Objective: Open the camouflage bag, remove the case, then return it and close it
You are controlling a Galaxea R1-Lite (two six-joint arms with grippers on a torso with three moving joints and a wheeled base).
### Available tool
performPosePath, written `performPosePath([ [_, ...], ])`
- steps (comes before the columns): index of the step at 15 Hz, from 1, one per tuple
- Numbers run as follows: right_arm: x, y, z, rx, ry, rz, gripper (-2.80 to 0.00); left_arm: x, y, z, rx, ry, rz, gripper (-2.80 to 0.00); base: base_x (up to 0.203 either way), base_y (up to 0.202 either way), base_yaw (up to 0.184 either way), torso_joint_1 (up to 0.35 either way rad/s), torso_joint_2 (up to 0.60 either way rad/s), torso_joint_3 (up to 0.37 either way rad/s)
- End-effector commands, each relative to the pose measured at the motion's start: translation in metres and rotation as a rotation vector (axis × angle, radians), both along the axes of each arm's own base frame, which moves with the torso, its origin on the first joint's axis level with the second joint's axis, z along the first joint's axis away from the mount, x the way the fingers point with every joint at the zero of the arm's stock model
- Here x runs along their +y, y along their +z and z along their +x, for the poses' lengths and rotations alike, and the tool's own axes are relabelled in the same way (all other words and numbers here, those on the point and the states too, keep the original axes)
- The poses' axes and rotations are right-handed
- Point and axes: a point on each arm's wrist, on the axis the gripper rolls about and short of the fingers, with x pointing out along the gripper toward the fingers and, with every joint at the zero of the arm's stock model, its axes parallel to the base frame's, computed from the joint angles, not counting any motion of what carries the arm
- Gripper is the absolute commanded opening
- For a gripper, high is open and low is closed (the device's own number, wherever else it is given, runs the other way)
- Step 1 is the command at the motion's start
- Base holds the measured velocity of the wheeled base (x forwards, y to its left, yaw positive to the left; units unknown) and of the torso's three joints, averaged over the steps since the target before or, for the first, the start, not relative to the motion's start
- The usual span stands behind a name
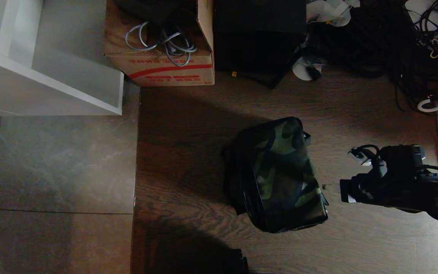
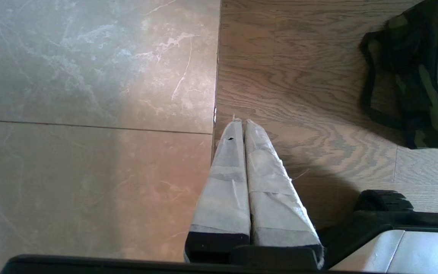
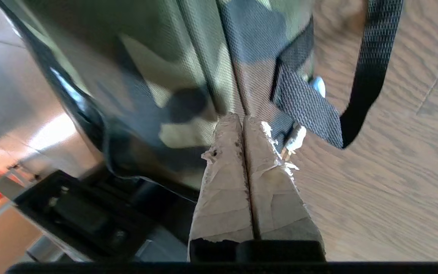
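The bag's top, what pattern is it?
Green-and-dark camouflage on the bag, clearest in the head view.

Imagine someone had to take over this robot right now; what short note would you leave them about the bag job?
Right gripper: shut, empty, tips at the side of the camouflage bag, next to its black strap.
Left gripper: shut, empty, parked over the floor, away from the bag.
Bag: on the wooden floor, looks closed; the case is not in view.
Done: the right arm is at the bag.
Left: open the bag, take the case out, put it back, close the bag.
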Motion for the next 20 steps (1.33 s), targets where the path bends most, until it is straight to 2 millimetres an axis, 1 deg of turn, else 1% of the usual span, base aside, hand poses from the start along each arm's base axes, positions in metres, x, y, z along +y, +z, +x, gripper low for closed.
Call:
performPosePath([
  [1,0.002,-0.010,-0.002,0.038,0.016,-0.014,-2.80,0.000,0.000,0.000,0.001,0.000,0.000,-2.80,0.000,0.000,0.000,0.000,0.00,0.000],
  [2,0.005,-0.012,-0.004,0.049,0.024,-0.013,-2.80,0.000,0.000,0.000,-0.001,0.000,0.000,-2.80,0.000,0.000,0.000,0.000,0.00,0.000],
  [8,0.038,-0.017,-0.023,0.118,0.106,0.021,-2.80,0.000,0.000,0.000,-0.001,0.000,0.000,-2.80,0.000,0.000,0.000,0.000,0.00,0.000],
  [11,0.052,-0.015,-0.026,0.163,0.089,0.089,-2.80,0.000,0.000,0.000,0.000,0.000,0.000,-2.80,0.000,0.000,0.000,0.000,0.00,0.000],
  [12,0.053,-0.012,-0.027,0.165,0.080,0.108,-2.80,0.000,0.000,0.000,0.000,0.000,0.000,-2.80,0.000,0.000,0.000,0.000,0.00,0.000],
  [14,0.051,0.000,-0.031,0.131,0.070,0.122,-2.80,0.000,0.000,0.000,0.001,0.000,0.000,-2.80,0.000,0.000,0.000,0.000,0.00,0.000],
  [16,0.040,0.016,-0.043,0.086,0.040,0.131,-2.80,0.000,0.000,0.000,0.000,0.000,0.000,-2.80,0.000,0.000,0.000,0.000,0.00,0.000],
  [18,0.029,0.023,-0.066,0.070,0.013,0.121,-2.80,0.000,0.000,0.000,-0.001,0.000,0.000,-2.80,0.000,0.000,0.000,0.000,0.00,0.000],
  [20,0.023,0.031,-0.095,0.011,0.010,0.061,-2.80,0.000,0.000,0.000,-0.001,0.000,0.000,-2.80,0.000,0.000,0.000,0.000,0.00,0.000],
])
